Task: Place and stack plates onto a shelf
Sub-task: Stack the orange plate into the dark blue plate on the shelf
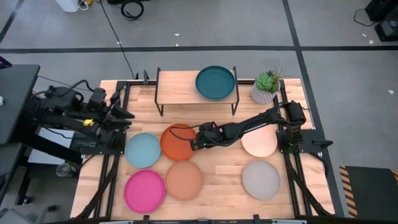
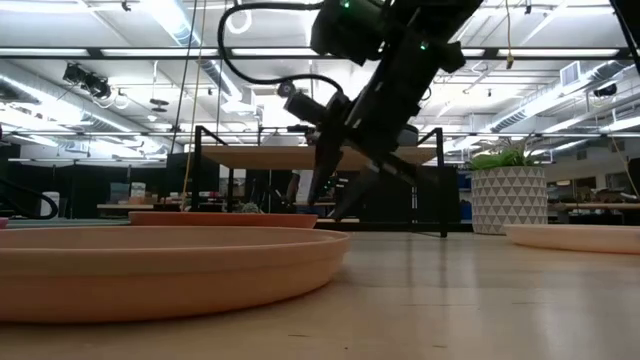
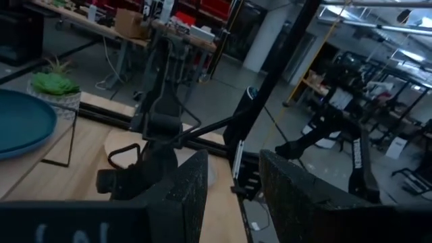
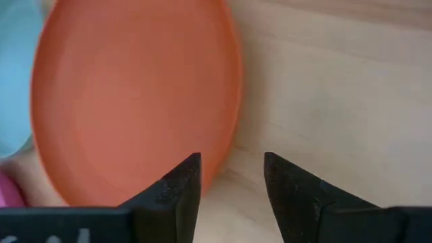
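Note:
The shelf (image 1: 186, 88) stands at the table's far edge, and the dark teal plate (image 1: 215, 83) lies on its right half. On the table lie the light blue (image 1: 143, 150), orange (image 1: 179, 142), tan (image 1: 183, 180), magenta (image 1: 144, 190), cream (image 1: 259, 142) and grey (image 1: 260, 180) plates. No bright blue plate is in view. My right gripper (image 4: 231, 170) is open and hovers low at the orange plate's (image 4: 135, 101) right rim, one finger over the plate and one over bare wood. My left gripper (image 3: 233, 182) is open and waits at the table's left edge.
A potted plant (image 1: 266, 87) stands right of the shelf, at the far right corner. The shelf's left half (image 1: 174, 87) is bare plank. In the low view the tan plate (image 2: 170, 265) fills the foreground. Bare wood lies between the orange and cream plates.

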Controlling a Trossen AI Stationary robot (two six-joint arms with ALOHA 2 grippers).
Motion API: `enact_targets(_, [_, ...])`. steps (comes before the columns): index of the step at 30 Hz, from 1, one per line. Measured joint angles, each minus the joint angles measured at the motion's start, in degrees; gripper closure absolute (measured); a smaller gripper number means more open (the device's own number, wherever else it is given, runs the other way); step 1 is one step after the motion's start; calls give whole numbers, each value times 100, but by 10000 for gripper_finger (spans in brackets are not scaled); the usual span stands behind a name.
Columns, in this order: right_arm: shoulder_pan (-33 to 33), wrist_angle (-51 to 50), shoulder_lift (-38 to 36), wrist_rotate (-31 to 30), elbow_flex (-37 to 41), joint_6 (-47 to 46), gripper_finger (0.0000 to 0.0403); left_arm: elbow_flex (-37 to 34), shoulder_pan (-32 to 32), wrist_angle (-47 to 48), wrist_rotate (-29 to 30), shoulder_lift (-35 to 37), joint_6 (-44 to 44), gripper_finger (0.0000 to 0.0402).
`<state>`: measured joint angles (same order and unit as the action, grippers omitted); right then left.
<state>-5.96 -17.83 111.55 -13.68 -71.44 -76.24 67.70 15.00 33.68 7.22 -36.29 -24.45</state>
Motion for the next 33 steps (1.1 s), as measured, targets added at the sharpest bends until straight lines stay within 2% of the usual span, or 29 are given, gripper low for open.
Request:
enact_targets(6, [110, 520, 215, -190, -8, 16, 221, 0, -4, 8, -67, 51, 104, 260])
enact_targets(12, [149, 869, 554, -56, -9, -47, 236, 0, -4, 67, -111, 32, 112, 260])
enact_targets(18, [158, 681, 501, -354, -4, -155, 304, 0, -4, 67, -151, 45, 114, 260])
enact_targets(23, [249, 644, 479, -78, -9, -220, 384, 0, -4, 83, -153, 43, 117, 260])
enact_targets(29, [241, -19, -102, 272, 2, 107, 373, -2, -4, 56, -270, 43, 95, 260])
enact_targets(33, [245, -480, -843, 429, 4, 412, 387, -2, -4, 50, -282, 43, 79, 260])
